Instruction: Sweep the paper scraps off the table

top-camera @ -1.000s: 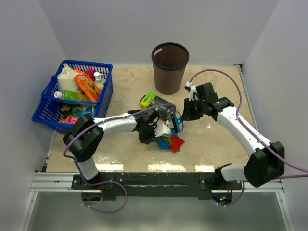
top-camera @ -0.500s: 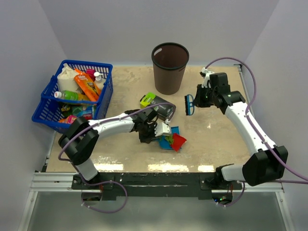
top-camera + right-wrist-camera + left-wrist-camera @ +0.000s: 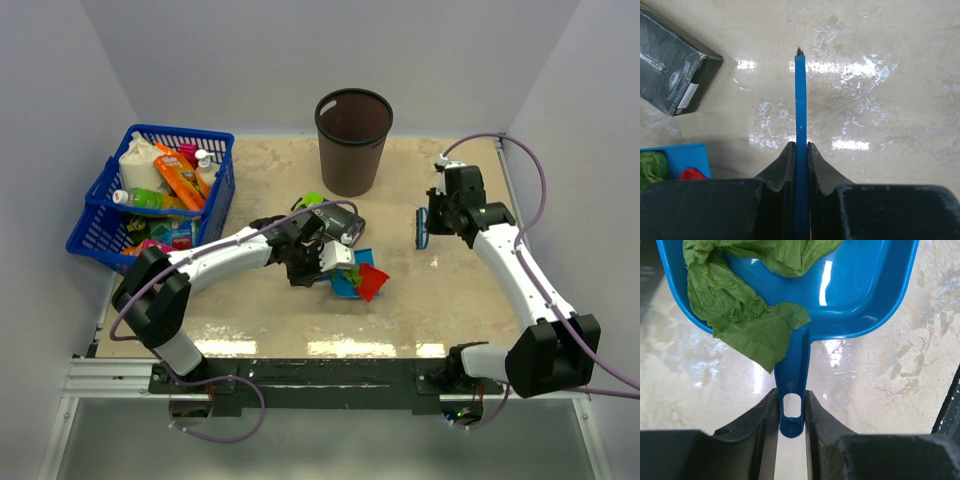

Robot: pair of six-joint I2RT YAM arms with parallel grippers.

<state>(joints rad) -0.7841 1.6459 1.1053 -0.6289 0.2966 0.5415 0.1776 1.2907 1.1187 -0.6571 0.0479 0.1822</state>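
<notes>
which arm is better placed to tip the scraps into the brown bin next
Left, probably: left pincer grips the dustpan holding paper scraps; right pincer holds only the brush.

The dustpan point(image 3: 860, 300) was bright blue, the paper scraps point(image 3: 740, 320) in it green, one scrap point(image 3: 372, 283) red. The counter point(image 3: 450, 300) was mottled sandy beige, brush point(image 3: 800, 125) blue, box point(image 3: 670, 75) black, bin point(image 3: 353, 140) dark brown.

The left arm point(image 3: 225, 255) reaches low and inward, the left gripper point(image 3: 791, 402) with fingers point(image 3: 765, 415) nipped on a dustpan handle point(image 3: 792, 365), while the right arm point(image 3: 510, 265) stretches forward, the right gripper point(image 3: 800, 147) pinching a brush point(image 3: 800, 100).
</notes>
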